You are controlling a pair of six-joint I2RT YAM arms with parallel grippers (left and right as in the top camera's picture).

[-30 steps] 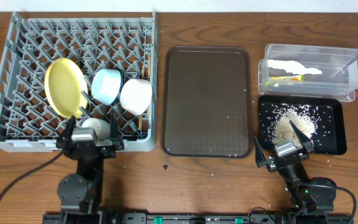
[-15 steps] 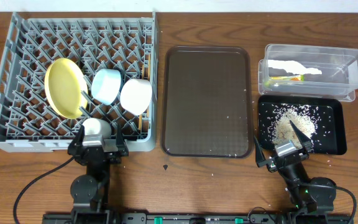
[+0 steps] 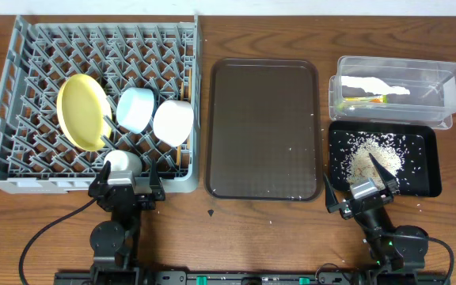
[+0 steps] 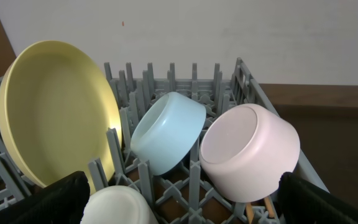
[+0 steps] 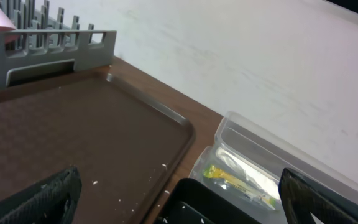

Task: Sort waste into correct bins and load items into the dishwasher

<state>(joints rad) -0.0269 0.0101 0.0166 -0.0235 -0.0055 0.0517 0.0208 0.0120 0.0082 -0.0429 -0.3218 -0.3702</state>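
The grey dish rack (image 3: 22, 95) holds the yellow plate (image 3: 81, 111), light blue bowl (image 3: 137, 108), white bowl (image 3: 172, 121) and small white cup (image 3: 121, 164). A chopstick (image 3: 183, 154) lies under the white bowl. My left gripper (image 3: 125, 190) is open and empty at the rack's front wall, just in front of the cup. The left wrist view shows the plate (image 4: 55, 112), blue bowl (image 4: 169, 130), white bowl (image 4: 250, 152) and cup (image 4: 120, 205). The clear tub (image 3: 450, 87) holds the napkin (image 3: 374, 85) and wrapper (image 3: 362, 100). Rice (image 3: 374, 156) lies in the black tray (image 3: 426, 170). My right gripper (image 3: 362, 191) is open and empty at that tray's front edge.
The dark brown serving tray (image 3: 264, 127) lies between the rack and the bins, with a few rice grains on it. It also shows in the right wrist view (image 5: 73, 137), with the tub (image 5: 278, 155) and wrapper (image 5: 235, 180) beyond.
My left gripper has come straight down. The cup stays in the rack. The right arm has not moved.
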